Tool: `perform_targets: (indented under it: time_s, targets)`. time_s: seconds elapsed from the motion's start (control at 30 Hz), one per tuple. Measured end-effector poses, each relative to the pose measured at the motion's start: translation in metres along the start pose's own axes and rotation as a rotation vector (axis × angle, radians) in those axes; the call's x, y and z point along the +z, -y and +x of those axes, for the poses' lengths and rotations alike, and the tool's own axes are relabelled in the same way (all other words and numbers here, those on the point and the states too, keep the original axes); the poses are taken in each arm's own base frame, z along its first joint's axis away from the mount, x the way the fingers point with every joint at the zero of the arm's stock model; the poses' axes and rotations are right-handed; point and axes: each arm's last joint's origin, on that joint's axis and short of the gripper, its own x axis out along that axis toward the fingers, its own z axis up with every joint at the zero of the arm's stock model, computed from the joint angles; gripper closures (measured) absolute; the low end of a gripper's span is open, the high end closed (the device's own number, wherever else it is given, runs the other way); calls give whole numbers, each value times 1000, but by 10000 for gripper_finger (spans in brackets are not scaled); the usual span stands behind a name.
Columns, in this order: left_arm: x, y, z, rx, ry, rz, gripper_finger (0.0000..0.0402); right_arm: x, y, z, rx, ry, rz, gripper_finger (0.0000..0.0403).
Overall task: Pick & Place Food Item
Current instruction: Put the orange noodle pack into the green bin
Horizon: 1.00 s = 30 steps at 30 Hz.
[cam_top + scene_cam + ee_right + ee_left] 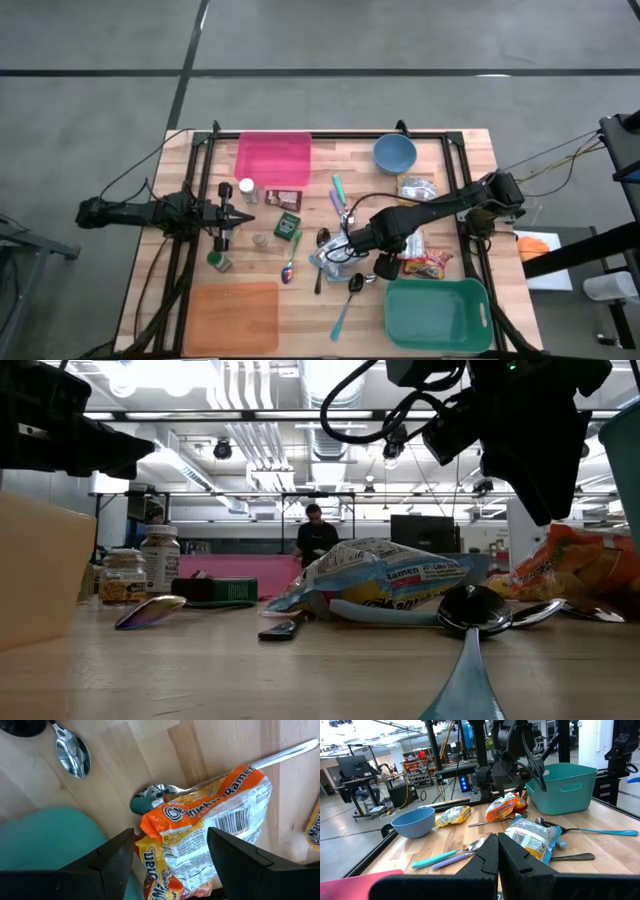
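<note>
**Orange ramen packet sits under spread claw near the bench's right edge**

Orange-wrapped, the crinkled ramen packet (pixel 210 825) lies flat on the pale wooden bench (pixel 440 160), just beside the teal plastic bin (pixel 437 312) that fills the bench's near right corner. The right claw (pixel 170 852) points steeply down over the packet, its two dark fingers (pixel 112 857) spread apart on either side of the wrapper and closed on nothing. A metal spoon (pixel 150 797) pokes out from under the packet's edge, and a second shiny spoon (pixel 74 756) lies apart on bare wood.

From above, open wood is scarce around the right arm: a blue-and-white ramen packet (pixel 335 258), a teal-handled spoon (pixel 348 305) and other cutlery crowd the middle, with a round blue bowl (pixel 395 152) and a yellow snack packet (pixel 416 187) toward the far edge. A pink bin and an orange bin hold the left side's far and near corners.

The left claw (pixel 243 213) waits level at the left, fingers pressed together. Its wrist camera shows the teal bin's tall wall and handle slot. Only the table-height camera catches a person standing in the room beyond the bench.
</note>
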Motion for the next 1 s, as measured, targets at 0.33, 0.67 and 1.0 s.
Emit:
perform_targets:
  time_s: [0.33,0.67,1.0]
  targets:
    - [0,0,0,0,0,0,401,9,-19,12,-82,-87,-1,154]
    - [0,0,0,0,0,0,401,21,-28,26,-181,-149,-22,154]
    - [0,0,0,0,0,0,401,22,-21,26,-175,-128,-35,154]
